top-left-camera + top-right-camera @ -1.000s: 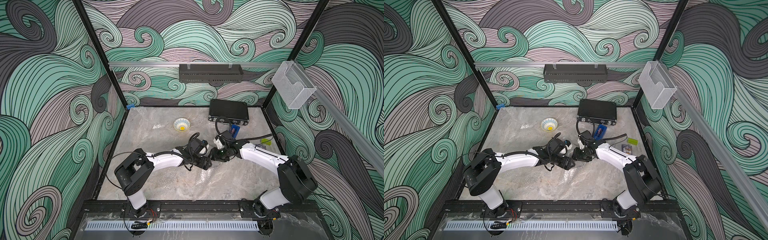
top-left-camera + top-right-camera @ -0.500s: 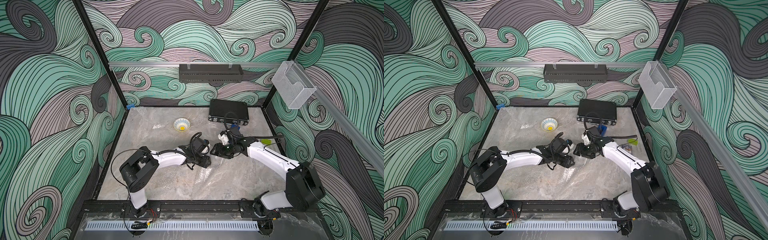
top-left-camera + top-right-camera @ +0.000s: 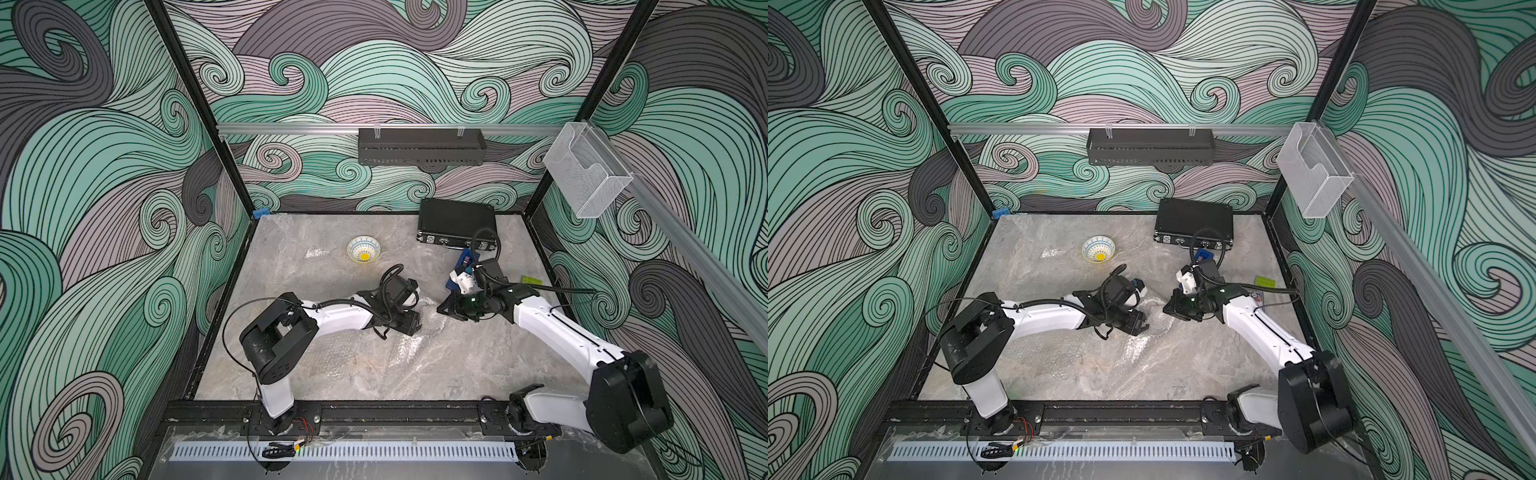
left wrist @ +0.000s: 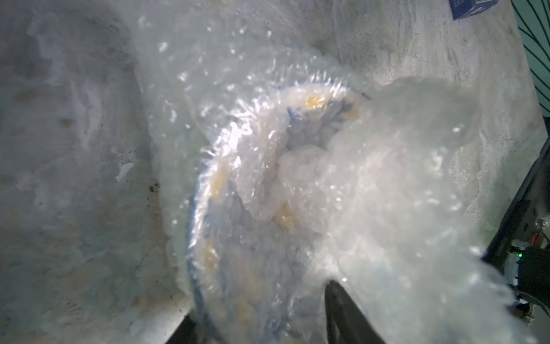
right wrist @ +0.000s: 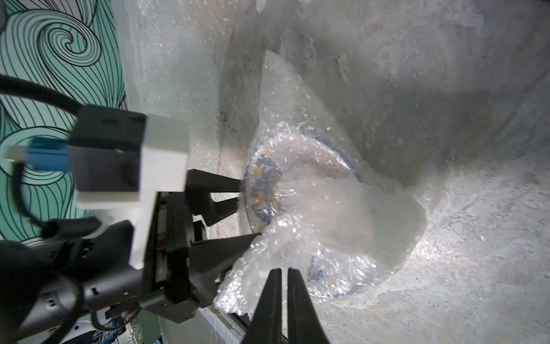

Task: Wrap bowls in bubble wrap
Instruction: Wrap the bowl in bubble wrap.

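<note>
The left arm [image 3: 332, 320] and right arm [image 3: 552, 328] extend low, converging. The left gripper [image 5: 248, 208] jaws stand parted; the right gripper [image 5: 284, 272] jaws are pressed together.

The bubble wrap [image 5: 327, 208] is seen as clear, glossy plastic; the far bowl [image 3: 363, 249] as glazed ceramic. The tabletop [image 3: 478, 374] is finished matt, stone-like.

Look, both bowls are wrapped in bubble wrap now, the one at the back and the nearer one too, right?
Not quite. Only the nearer bowl is under bubble wrap, as the right wrist view shows. The bowl at the back is not wrapped: both top views show it open, with its yellow centre uncovered.
</note>
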### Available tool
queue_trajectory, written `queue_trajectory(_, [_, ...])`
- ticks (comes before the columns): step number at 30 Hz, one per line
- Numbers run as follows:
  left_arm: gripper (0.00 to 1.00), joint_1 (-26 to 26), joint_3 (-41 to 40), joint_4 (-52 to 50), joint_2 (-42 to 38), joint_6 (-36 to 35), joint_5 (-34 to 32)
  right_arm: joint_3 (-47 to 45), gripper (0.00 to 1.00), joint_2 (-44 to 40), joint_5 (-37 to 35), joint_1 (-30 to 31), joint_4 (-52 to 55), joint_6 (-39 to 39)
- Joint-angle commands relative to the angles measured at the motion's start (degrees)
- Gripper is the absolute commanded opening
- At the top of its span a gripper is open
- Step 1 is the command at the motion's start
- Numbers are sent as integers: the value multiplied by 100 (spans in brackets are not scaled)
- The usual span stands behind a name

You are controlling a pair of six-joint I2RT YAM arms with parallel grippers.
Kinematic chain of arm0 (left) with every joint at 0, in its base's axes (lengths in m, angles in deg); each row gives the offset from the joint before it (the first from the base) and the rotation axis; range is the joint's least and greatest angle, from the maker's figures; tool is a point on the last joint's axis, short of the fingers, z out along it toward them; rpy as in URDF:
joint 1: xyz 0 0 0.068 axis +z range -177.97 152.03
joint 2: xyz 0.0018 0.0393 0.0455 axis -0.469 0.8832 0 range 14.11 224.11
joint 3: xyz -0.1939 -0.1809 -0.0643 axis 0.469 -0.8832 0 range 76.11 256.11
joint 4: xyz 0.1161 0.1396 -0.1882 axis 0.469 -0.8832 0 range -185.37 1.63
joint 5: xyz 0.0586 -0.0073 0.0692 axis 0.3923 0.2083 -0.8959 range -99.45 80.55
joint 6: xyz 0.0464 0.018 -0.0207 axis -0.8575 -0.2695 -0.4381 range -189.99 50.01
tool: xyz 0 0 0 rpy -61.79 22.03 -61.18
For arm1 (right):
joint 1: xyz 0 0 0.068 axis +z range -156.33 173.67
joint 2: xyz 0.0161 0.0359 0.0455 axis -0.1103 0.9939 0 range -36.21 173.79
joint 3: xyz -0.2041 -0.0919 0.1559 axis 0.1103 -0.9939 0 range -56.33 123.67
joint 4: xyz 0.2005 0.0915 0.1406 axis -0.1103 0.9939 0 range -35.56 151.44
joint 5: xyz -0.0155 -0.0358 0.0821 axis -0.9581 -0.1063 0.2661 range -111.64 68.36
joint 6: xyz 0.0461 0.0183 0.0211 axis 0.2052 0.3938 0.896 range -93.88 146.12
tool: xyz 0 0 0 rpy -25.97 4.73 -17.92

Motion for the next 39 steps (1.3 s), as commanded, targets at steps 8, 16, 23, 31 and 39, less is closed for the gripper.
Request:
queue_trajectory(8, [52,-25,259,-258,62,-103,-97,520,9,1249,297,286,-907,281])
queue_trajectory(16, [66,-17,146,-547,-411,-130,-175,748,10,1941,-105,403,-843,49])
queue_trajectory(23, [88,105,526,-1113,-800,20,-685,535,11,1995,-266,458,-887,-112])
queue_trajectory(31, [84,534,1196,-1367,70,175,-455,436,12,1974,-214,458,-958,-111])
queue_trajectory(39, [71,699,1221,-1175,623,123,-93,384,12,1861,-222,458,-940,-128])
